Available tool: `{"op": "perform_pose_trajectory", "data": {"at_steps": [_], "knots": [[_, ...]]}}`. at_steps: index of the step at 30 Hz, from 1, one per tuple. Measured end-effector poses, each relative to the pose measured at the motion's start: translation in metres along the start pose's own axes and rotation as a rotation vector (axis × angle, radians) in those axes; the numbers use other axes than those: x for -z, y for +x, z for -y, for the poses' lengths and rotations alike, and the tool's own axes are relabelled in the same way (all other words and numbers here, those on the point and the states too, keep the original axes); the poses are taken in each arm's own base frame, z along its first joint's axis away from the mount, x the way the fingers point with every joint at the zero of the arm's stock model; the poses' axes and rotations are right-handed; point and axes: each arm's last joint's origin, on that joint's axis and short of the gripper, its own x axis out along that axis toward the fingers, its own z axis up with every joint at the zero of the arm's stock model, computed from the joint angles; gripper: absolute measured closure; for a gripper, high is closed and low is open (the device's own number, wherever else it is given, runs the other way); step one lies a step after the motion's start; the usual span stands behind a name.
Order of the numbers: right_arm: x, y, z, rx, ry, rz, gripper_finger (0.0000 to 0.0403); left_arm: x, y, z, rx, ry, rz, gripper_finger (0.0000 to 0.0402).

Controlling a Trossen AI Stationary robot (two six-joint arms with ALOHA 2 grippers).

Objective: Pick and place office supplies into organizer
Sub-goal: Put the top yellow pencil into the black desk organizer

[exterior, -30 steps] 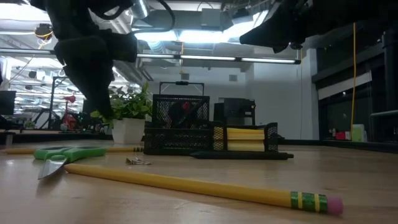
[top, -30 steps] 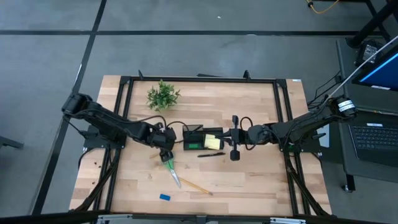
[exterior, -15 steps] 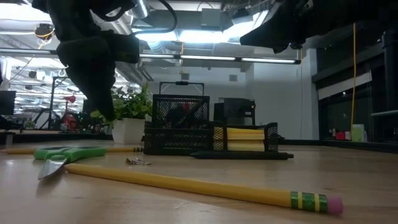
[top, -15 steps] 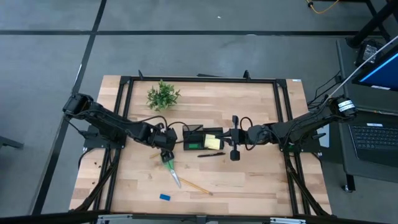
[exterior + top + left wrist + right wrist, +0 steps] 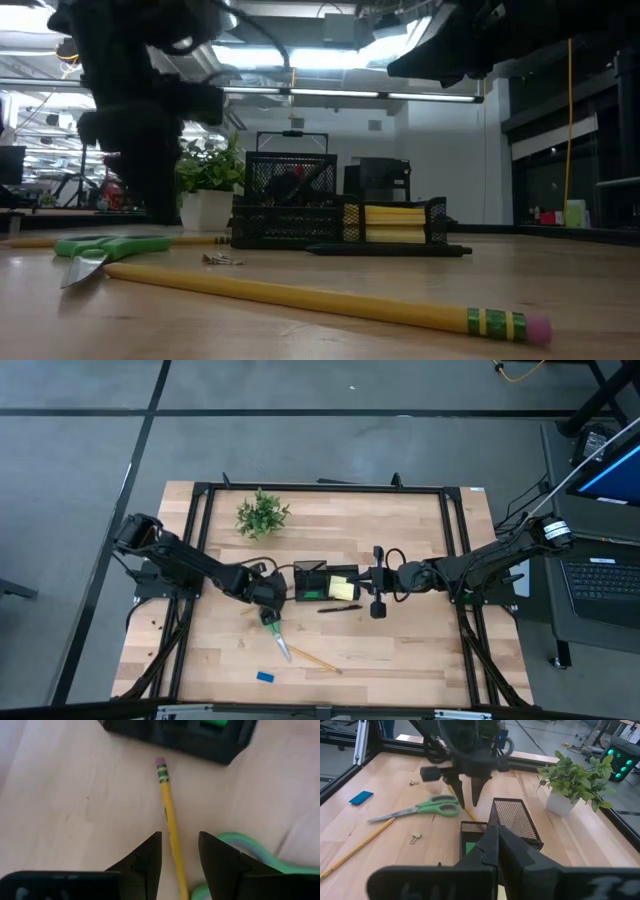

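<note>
One yellow pencil with a pink eraser [image 5: 169, 815] lies on the wooden table [image 5: 400, 650] just beside the black mesh organizer [image 5: 325, 584], its eraser end pointing at the organizer's wall without touching. The left gripper [image 5: 179, 852] hangs right over it, fingers narrowly parted with the pencil running between them, not yet gripped. Green-handled scissors [image 5: 272, 628] lie just beside. A second yellow pencil [image 5: 320, 298] and a small blue block [image 5: 264, 677] lie nearer the table's front edge. The right gripper [image 5: 497, 842] hovers over the organizer, fingers pressed together, holding nothing.
</note>
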Motion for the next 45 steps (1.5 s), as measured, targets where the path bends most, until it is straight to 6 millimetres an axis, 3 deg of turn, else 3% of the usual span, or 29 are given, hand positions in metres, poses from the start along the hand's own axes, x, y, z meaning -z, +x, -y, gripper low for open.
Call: {"op": "perform_pose_trajectory", "data": {"at_steps": [10, 23, 38, 45], "knots": [[0.000, 0.000, 0.000, 0.000, 0.002, -0.001, 0.0393, 0.000, 0.021, -0.004, 0.008, -0.066, -0.109, 0.0279], [0.000, 0.000, 0.000, 0.000, 0.003, 0.000, 0.0393, -0.001, 0.019, -0.007, 0.046, -0.082, -0.133, 0.0301], [0.000, 0.000, 0.000, 0.000, 0.026, 0.001, 0.0393, 0.000, 0.019, -0.007, 0.049, -0.030, -0.145, 0.0366], [0.000, 0.000, 0.000, 0.000, 0.026, 0.001, 0.0393, 0.000, 0.019, -0.007, 0.054, 0.039, -0.143, 0.0379]]}}
